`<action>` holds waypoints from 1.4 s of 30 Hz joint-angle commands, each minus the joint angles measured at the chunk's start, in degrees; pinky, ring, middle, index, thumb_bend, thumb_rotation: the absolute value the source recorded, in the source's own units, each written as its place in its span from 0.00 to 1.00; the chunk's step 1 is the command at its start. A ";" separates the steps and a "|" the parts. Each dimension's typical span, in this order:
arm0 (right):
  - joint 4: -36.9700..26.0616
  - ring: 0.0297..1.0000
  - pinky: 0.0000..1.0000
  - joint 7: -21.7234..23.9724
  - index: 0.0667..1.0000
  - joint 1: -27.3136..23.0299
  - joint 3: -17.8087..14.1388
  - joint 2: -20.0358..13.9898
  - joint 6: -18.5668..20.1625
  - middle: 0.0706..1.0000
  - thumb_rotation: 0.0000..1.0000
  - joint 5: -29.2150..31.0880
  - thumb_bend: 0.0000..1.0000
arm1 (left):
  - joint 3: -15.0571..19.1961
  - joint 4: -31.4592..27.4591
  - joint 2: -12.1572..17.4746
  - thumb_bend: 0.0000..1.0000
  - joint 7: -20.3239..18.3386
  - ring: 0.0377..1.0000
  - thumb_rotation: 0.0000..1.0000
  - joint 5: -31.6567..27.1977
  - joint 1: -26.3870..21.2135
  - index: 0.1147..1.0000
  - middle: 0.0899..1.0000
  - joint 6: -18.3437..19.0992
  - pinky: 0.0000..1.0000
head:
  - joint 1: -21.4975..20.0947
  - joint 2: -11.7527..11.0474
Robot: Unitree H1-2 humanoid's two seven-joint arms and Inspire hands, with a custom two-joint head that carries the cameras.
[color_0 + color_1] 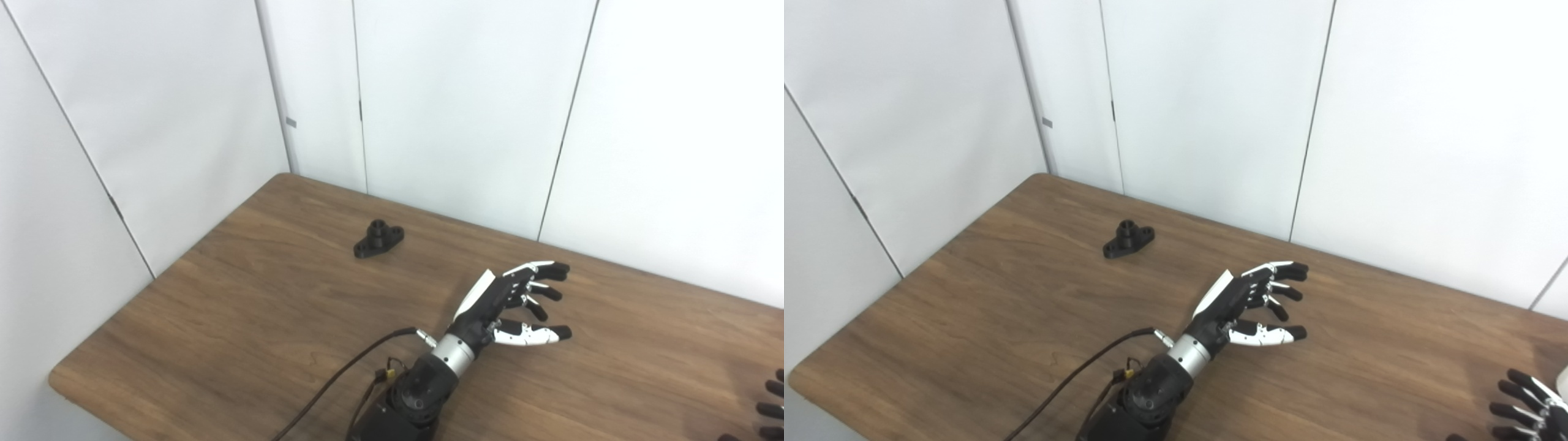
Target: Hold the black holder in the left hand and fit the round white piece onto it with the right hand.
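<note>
The black holder (378, 238), a small flanged block with a raised round boss, lies on the wooden table (245, 318) towards the back left. My left hand (514, 303) hovers over the middle of the table, well to the right of the holder and nearer to me. Its fingers and thumb are spread and it holds nothing. Only the dark fingertips of my right hand (1528, 398) show at the bottom right corner. A small pale patch (1563, 380) touches the frame edge beside them; I cannot tell whether it is the round white piece.
White wall panels (465, 110) close off the table at the back and on the left. The table's rounded front left corner (61, 383) is in view. A black cable (343, 373) runs along my left forearm.
</note>
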 commanded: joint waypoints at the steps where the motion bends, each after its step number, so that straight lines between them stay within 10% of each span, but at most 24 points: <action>1: -1.21 0.66 0.54 -0.44 0.79 -1.80 -0.27 -0.73 -2.93 0.75 0.00 -0.37 0.65 | -0.45 2.73 -0.96 0.68 0.70 0.71 0.00 -0.32 3.00 0.78 0.80 -1.26 0.52 | 0.10 0.09; 13: -1.15 0.65 0.53 -0.17 0.79 -1.55 -0.49 -0.74 -2.85 0.75 0.00 0.08 0.63 | 0.38 -0.71 0.45 0.67 0.59 0.67 0.00 -0.20 2.67 0.75 0.78 1.06 0.51 | 0.24 0.23; 24: -0.24 0.64 0.52 0.00 0.78 -1.83 -0.38 -0.64 -3.39 0.74 0.00 0.68 0.63 | -0.31 -13.82 11.13 0.74 -5.51 0.56 0.00 4.26 0.45 0.62 0.56 14.24 0.66 | -0.06 0.31; 42: -0.20 0.64 0.52 0.26 0.78 -1.99 0.00 -0.77 -3.23 0.75 0.00 0.63 0.63 | 4.00 -19.69 20.86 0.75 -4.29 0.75 0.00 8.78 -4.91 0.70 0.76 18.71 0.60 | 0.29 0.24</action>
